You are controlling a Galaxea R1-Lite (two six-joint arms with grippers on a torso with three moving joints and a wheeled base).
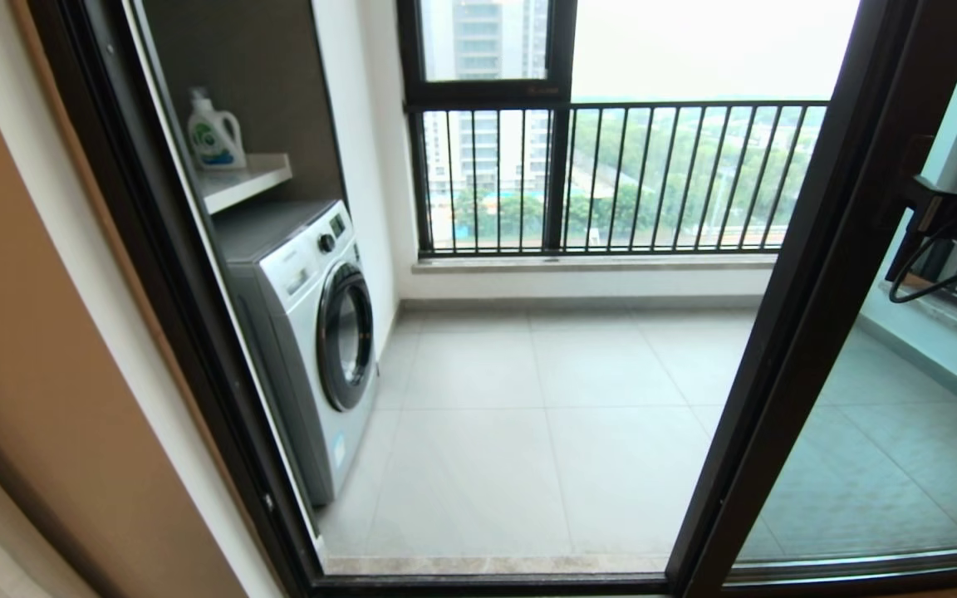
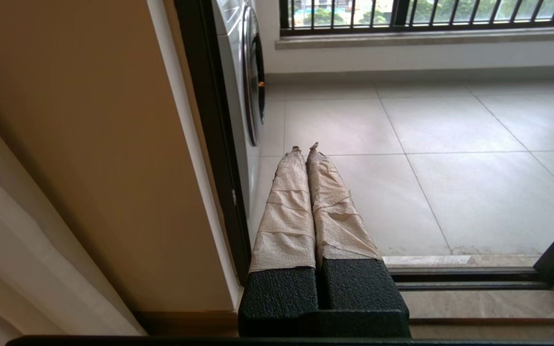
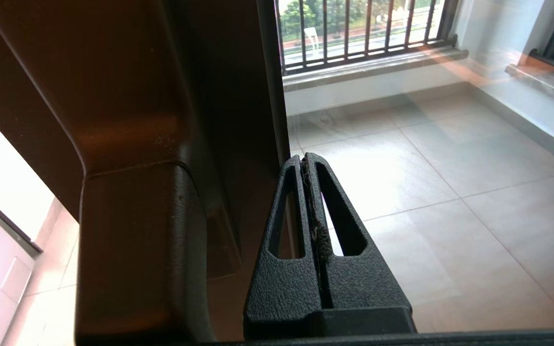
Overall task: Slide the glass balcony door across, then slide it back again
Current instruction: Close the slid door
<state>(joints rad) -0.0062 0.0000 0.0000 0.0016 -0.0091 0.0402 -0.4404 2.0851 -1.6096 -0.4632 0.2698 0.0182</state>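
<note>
Balcony doorway, seen from indoors. The glass balcony door [image 1: 794, 332], a tall clear pane in a slim dark frame, stands at the right of the head view, its leading stile running obliquely from upper right to the threshold at lower centre; the opening to its left is uncovered. Beyond lie the tiled balcony floor [image 1: 528, 415], the black-barred railing window [image 1: 611, 174] along the far side, and, at left, a front-loading washing machine [image 1: 312, 332] beneath a white shelf [image 1: 246, 178] carrying a detergent bottle [image 1: 214, 133]. The fixed door frame [image 1: 171, 299] and a tan interior wall [image 1: 38, 332] bound the opening on the left.

Right pincer [image 3: 307, 161]: clenched on nothing, its two black slotted fingers pressed together. It sits just beside the door's dark stile [image 3: 229, 96], on the glass side, its tip close to the pane; whether it touches cannot be told. The bar handle [image 3: 132, 240] rises close alongside it, on the stile's other side. In the head view only part of this arm shows, at the right edge at handle height [image 1: 944, 216].

Left pincer [image 2: 304, 149]: clenched on nothing, fingers wrapped in paper tape, held low near the left door frame and pointing over the threshold track [image 2: 464, 275], well apart from the door.
</note>
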